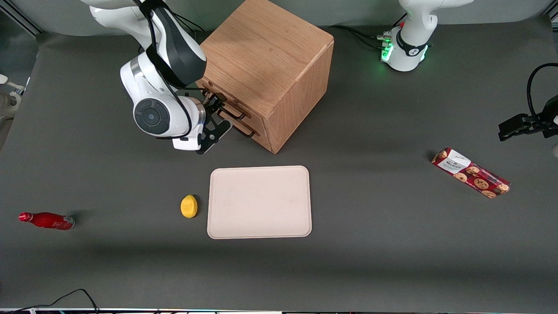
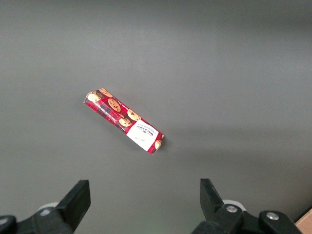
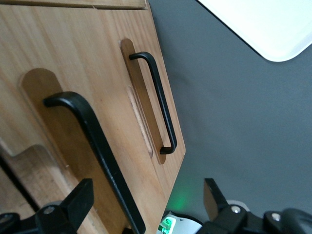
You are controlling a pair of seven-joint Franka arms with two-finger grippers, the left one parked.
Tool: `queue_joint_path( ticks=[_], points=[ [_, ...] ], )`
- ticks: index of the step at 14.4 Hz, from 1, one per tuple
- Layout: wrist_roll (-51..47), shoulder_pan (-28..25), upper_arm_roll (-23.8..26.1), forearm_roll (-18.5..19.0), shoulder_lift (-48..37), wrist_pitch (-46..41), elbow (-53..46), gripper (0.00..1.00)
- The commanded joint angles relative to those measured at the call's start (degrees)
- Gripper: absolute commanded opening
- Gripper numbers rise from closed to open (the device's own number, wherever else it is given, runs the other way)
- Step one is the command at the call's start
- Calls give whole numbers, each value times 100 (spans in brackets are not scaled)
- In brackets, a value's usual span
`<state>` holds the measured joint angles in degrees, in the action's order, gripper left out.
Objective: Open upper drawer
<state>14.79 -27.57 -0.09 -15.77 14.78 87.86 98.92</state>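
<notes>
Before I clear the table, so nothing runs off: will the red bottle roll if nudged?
Probably: the red bottle lies on its side, so a sideways nudge would likely roll it. Its narrower neck may curve the path. The claw is in front of the cabinet, close to it.

In the front view the working arm covers part of the upper drawer [image 1: 216,97], so its front is only partly seen. The tool [image 1: 212,104] is partly hidden there too. In the right wrist view the handle [image 3: 97,146] is cut by the picture's edge.
</notes>
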Motion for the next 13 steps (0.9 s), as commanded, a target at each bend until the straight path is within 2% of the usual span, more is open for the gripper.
queue_joint_path(
  ticks=[1,6,13],
  points=[
    [138,-11,-9,-163,77,65,-4,100],
    [305,-20,-9,-374,131,65,137,100],
    [954,-11,0,-374,139,337,312,100]
  ],
)
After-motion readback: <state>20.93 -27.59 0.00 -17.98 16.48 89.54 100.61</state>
